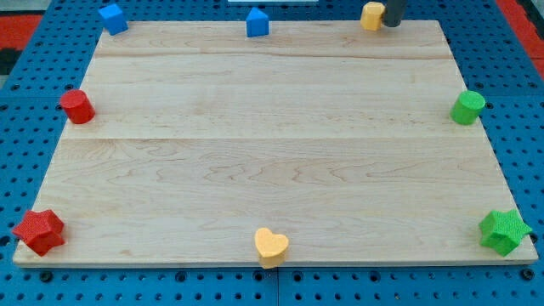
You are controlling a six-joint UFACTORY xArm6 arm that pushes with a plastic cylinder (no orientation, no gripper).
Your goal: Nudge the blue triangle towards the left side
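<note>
The blue triangle block (257, 22) sits at the view's top edge of the wooden board (272, 153), a little left of centre. A blue cube (112, 18) sits at the top left corner. My tip (392, 23) is at the top right, touching the right side of a yellow block (371, 16), far to the right of the blue triangle.
A red cylinder (76, 106) sits at the left edge and a red star (38, 231) at the bottom left. A yellow heart (271, 246) is at the bottom edge. A green cylinder (467, 108) and a green star (504, 230) are at the right.
</note>
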